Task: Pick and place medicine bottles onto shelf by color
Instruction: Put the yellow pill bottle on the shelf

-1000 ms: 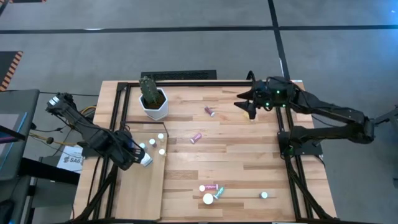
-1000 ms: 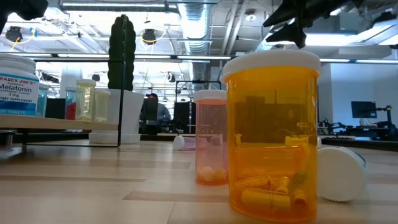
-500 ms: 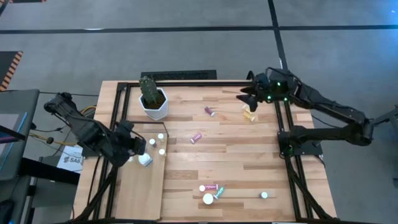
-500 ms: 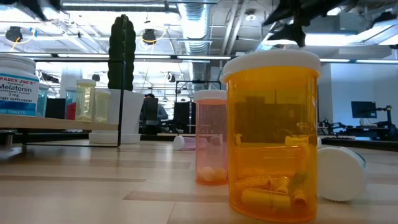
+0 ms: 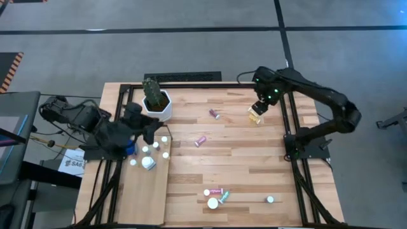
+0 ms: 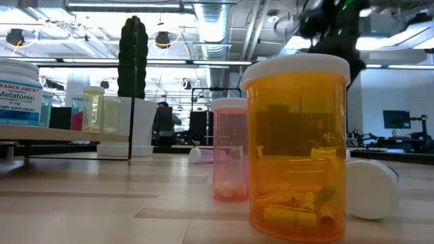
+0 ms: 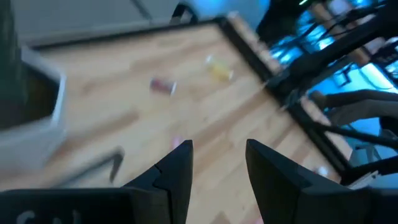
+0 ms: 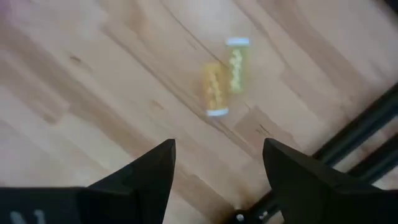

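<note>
Two yellow bottles (image 8: pixel 222 77) lie side by side, white-capped, beyond our right pincer (image 8: pixel 217 163), its jaws apart, empty.

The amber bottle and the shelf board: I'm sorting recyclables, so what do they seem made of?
The amber bottle looks like translucent glossy plastic: capsules show through its wall. Its white cap looks like opaque matte plastic. The shelf board looks like pale, smooth plywood, slightly darker than the striped plank tabletop.

We see grey floor (image 5: pixel 191 51) crossed by dark lines around the desk (image 5: pixel 241 159), with ceiling ducts (image 6: pixel 210 20) and lamps behind.
</note>
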Available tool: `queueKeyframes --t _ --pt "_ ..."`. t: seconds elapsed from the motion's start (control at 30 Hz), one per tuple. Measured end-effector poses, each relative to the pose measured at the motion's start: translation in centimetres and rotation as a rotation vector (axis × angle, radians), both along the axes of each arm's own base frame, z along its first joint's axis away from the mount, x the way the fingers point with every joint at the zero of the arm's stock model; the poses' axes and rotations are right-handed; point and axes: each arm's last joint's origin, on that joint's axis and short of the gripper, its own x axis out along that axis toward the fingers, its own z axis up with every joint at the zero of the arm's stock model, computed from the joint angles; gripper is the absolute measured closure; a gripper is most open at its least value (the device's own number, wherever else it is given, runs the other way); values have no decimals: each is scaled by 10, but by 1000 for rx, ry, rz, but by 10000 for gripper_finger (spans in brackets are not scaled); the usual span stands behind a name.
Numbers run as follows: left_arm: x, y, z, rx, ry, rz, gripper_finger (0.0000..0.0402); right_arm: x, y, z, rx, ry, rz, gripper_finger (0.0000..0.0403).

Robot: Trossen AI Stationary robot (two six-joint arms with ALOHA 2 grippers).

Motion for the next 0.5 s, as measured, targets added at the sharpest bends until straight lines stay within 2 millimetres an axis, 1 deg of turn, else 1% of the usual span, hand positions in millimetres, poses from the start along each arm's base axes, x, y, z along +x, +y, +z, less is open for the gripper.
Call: queueKeyframes --t 0.07,0.13,0.23,0.3,0.43,0.5 --pt "3 4 10 57 -26 -25 268 5 -10 -11 29 40 -19 138" --pt "6 8 18 105 -48 -43 268 11 -19 -20 29 51 -1 138" --pt "9 12 28 167 -69 -69 268 22 -33 -33 20 48 11 138" --pt "10 14 32 198 -76 -87 268 25 -40 -40 29 57 -1 138" --pt "10 17 38 223 -84 -103 268 27 -49 -55 69 105 -11 138" --pt "9 18 40 222 -89 -95 268 28 -51 -59 76 117 14 138"
